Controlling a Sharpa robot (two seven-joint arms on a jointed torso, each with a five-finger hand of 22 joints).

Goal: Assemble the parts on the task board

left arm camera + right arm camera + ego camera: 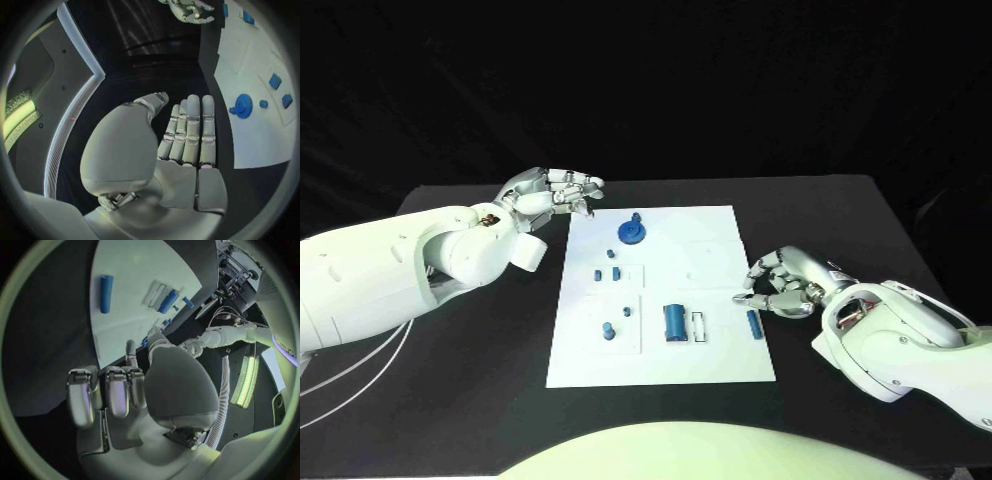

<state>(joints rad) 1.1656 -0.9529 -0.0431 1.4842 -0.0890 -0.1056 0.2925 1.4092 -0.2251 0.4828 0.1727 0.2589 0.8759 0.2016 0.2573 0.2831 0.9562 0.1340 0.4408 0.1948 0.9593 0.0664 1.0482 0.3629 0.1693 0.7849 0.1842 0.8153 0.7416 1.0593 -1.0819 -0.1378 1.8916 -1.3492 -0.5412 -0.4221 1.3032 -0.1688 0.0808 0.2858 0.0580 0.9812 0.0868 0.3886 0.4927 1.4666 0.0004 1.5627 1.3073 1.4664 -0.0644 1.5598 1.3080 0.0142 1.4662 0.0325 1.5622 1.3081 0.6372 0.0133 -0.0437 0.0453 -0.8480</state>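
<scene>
With right hand (783, 283) empty and fingers loosely curled beside the task board (718, 225) right edge, close on the blue rod (754, 323) lying just beside it, squarely across its middle, keeping left hand (557, 192), fingers extended and empty, off the far-left corner.

my left arm (401, 265) comes in low from the left, forearm angled up and away from me. left hand (557, 192) holds nothing; in the wrist view its fingers (187, 130) lie straight, side by side, thumb set off to one side. right arm (913, 345) reaches in from the right, wrist bent inward. right hand (783, 283) also holds nothing, fingers (106, 392) bent loosely with gaps between them, thumb apart.
</scene>
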